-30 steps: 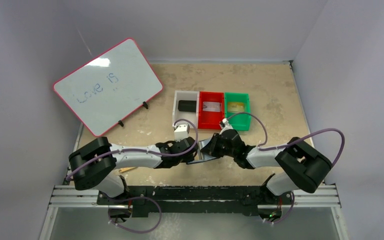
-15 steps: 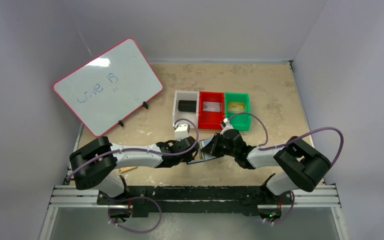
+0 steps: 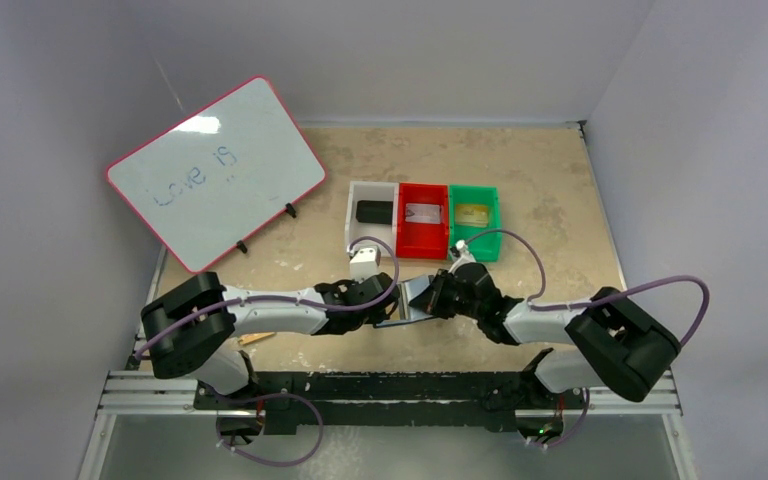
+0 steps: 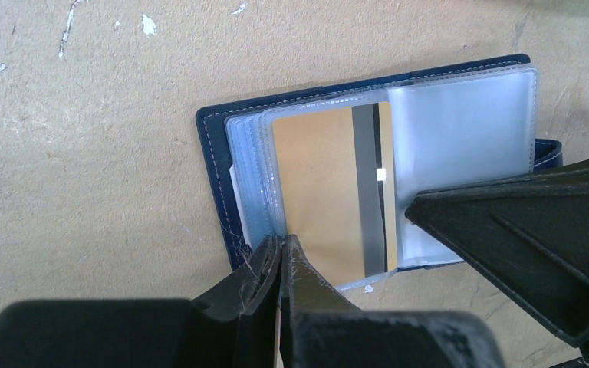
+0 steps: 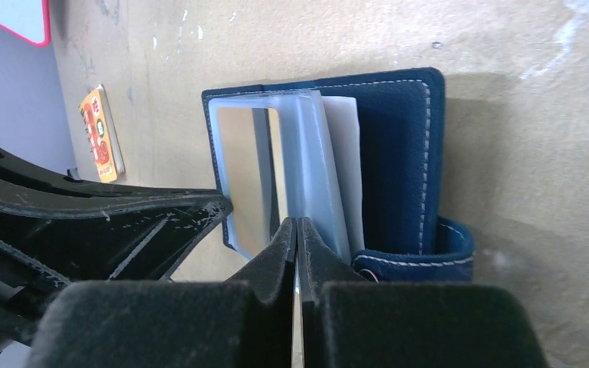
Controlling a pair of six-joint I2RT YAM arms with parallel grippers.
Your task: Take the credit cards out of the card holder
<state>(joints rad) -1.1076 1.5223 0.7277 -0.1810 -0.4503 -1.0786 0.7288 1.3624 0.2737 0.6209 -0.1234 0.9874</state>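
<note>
On scuffed tan tabletop (image 3: 550, 180), pale walls (image 3: 50, 100), left fingers — pinching card holder (image 4: 213, 153), right fingers — shut on nothing, against its clear sleeve

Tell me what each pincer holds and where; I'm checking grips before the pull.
Left pincer: shut on the edge of the clear sleeve around the gold card. Right pincer: shut on nothing, tips against a second sleeve's face.
</note>
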